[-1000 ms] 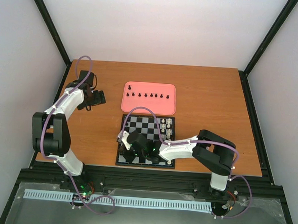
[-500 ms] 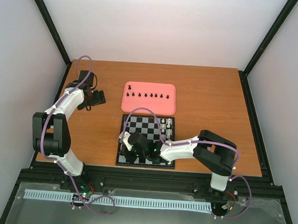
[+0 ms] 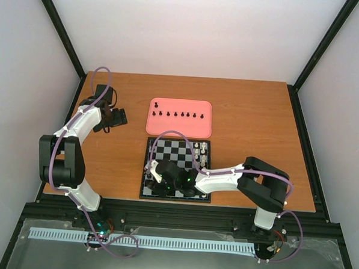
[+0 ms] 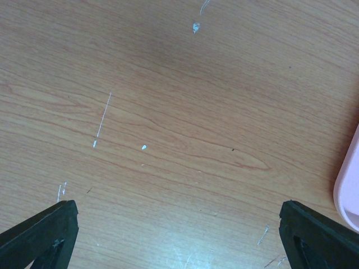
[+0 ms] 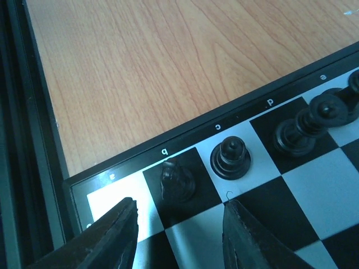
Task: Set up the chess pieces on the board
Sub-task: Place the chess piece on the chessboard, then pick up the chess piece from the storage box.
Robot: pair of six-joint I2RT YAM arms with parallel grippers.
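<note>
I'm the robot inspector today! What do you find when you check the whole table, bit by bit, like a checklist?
Surface: wooden table, a few light scratches.
Job's things: board near the arms; black chess pieces stand along its left edge, more wait in a row on the pink tray; white pieces on the board's right side.
Clutter: nothing seen.
Grippers: left gripper open over bare wood; right gripper open, low over the board's near-left corner, holding nothing.
Cables: purple cables loop along both arms; one arcs over the board.
Surroundings: pale walls, black frame posts.
</note>
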